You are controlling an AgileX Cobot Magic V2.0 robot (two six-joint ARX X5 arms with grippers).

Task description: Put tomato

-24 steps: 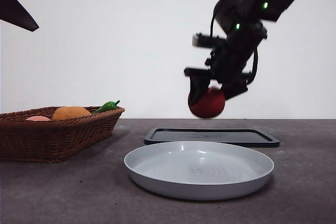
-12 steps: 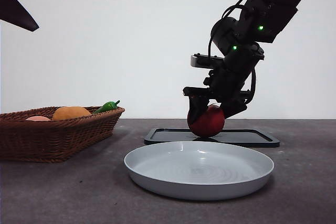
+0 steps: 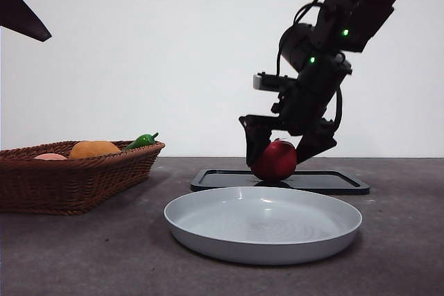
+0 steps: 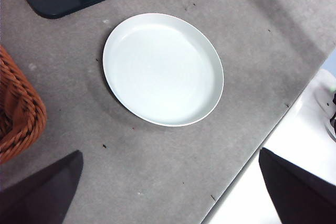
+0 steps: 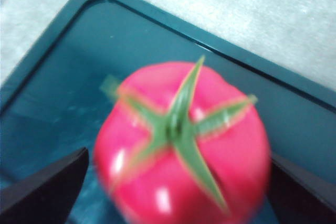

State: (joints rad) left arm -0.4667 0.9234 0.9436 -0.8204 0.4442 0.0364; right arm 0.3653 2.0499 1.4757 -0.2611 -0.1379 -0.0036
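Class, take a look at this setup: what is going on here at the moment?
The right gripper is at the dark tray behind the grey plate. The tomato sits on that tray with its green calyx up, and the black fingers stand spread on either side of it, seemingly no longer squeezing it. The left gripper waits open above the table, holding nothing. A wicker basket with other produce stands off to the side.
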